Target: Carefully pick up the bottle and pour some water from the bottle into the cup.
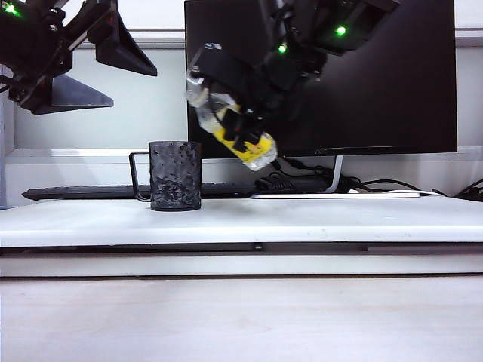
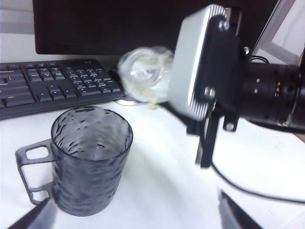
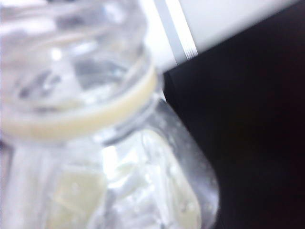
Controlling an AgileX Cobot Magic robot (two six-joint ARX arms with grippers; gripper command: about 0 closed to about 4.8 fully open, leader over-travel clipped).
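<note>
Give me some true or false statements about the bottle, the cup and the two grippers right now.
1. The right gripper holds the bottle tilted above the table. True.
2. The cup lies on its side. False: it stands upright.
3. The left gripper grips the cup. False: it hangs open, up and to the left of it.
4. The bottle's neck points toward the cup side. True.
5. The bottle is capped. False: its mouth is open.

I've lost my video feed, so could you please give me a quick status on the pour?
Right gripper shut on bottle, tilted above and right of cup. Left gripper open, raised at left. No water visibly pouring. Nothing in the way.
</note>
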